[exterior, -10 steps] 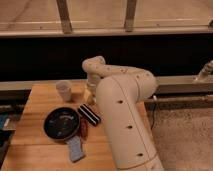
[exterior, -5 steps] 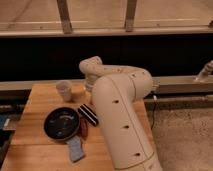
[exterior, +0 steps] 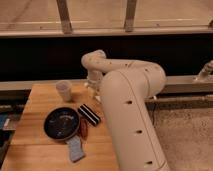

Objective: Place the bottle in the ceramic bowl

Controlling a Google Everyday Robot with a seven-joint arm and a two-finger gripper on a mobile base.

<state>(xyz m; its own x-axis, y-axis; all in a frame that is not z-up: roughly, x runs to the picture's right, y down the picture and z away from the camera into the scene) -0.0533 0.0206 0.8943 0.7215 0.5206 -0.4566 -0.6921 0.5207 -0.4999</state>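
The glossy black ceramic bowl (exterior: 61,123) sits on the wooden table (exterior: 45,102), left of centre. My gripper (exterior: 93,86) hangs below the white wrist at the table's far edge, just right of the translucent plastic cup (exterior: 64,90) and beyond the bowl. The big white arm (exterior: 127,105) covers most of the gripper. I cannot make out the bottle; it is hidden or out of view.
A black-and-white striped block (exterior: 89,114) lies right of the bowl. A reddish-brown object (exterior: 83,129) lies at the bowl's right rim and a blue-grey object (exterior: 76,148) lies in front. A dark wall and rail run behind the table.
The wrist and upper arm have shifted slightly and risen a little at the table's far edge. The bowl, cup and block have not moved.
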